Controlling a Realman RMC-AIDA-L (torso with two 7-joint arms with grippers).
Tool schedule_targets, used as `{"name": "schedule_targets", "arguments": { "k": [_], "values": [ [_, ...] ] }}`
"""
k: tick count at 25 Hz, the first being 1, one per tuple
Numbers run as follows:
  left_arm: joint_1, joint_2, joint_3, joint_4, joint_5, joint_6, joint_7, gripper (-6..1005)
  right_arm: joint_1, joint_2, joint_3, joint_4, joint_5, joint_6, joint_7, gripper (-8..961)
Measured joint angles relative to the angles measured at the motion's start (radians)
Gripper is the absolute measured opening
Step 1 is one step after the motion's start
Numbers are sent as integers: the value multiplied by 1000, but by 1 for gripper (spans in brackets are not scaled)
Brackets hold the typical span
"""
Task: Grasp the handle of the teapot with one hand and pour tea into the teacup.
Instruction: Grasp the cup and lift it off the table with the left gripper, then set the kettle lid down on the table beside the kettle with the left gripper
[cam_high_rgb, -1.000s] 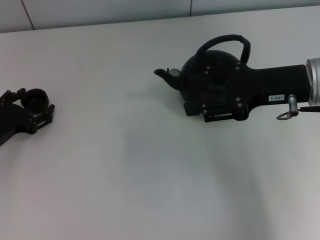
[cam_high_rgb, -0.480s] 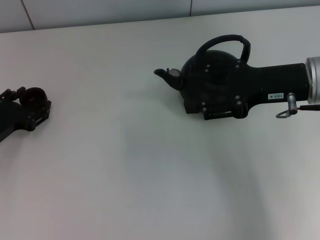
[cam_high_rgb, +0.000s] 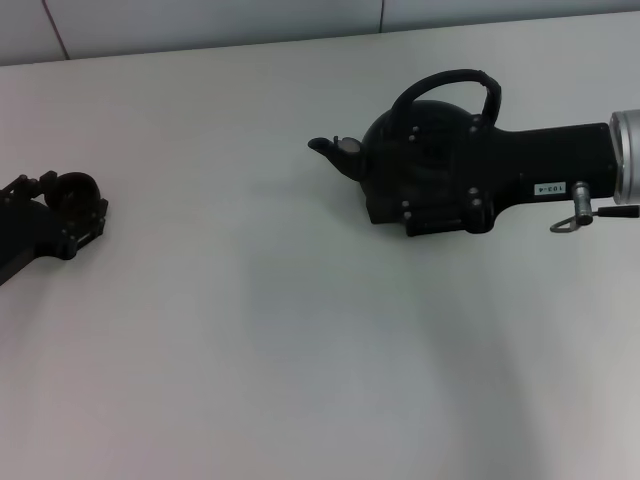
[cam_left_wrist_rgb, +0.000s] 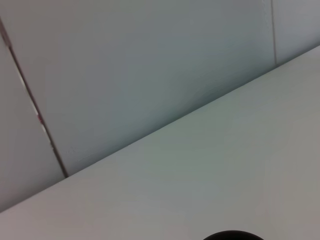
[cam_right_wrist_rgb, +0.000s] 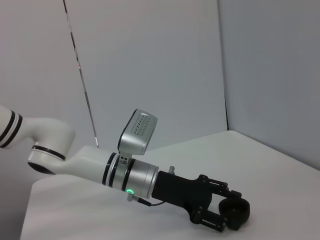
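Observation:
The matte-black teapot (cam_high_rgb: 415, 145) stands on the white table at the right of the head view, spout pointing left. Its arched handle (cam_high_rgb: 445, 78) rises over the top. My right gripper (cam_high_rgb: 438, 212) reaches in from the right and lies over the pot's near side, below the handle. At the far left my left gripper (cam_high_rgb: 62, 218) is shut on the small dark teacup (cam_high_rgb: 76, 190). The right wrist view shows that left gripper (cam_right_wrist_rgb: 220, 216) around the teacup (cam_right_wrist_rgb: 236, 212). A dark rim, probably the teacup (cam_left_wrist_rgb: 232, 235), shows in the left wrist view.
The white table (cam_high_rgb: 280, 340) stretches between the teapot and the teacup. A pale panelled wall (cam_high_rgb: 200, 20) runs along the table's far edge. The left arm's white and silver links (cam_right_wrist_rgb: 100, 165) show in the right wrist view.
My right gripper has crept slightly toward the far side over the teapot, which has not moved. My left gripper has shifted a little with the teacup in it.

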Motion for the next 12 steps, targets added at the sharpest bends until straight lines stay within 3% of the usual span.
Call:
{"name": "schedule_targets", "arguments": {
  "k": [8,12],
  "values": [
    [-7,0,10,1,0,67,-5,715,1,-1,0,0,0,6,0,699],
    [-13,0,65,7,-3,81,-39,718,1,-1,0,0,0,6,-1,698]
  ]
}}
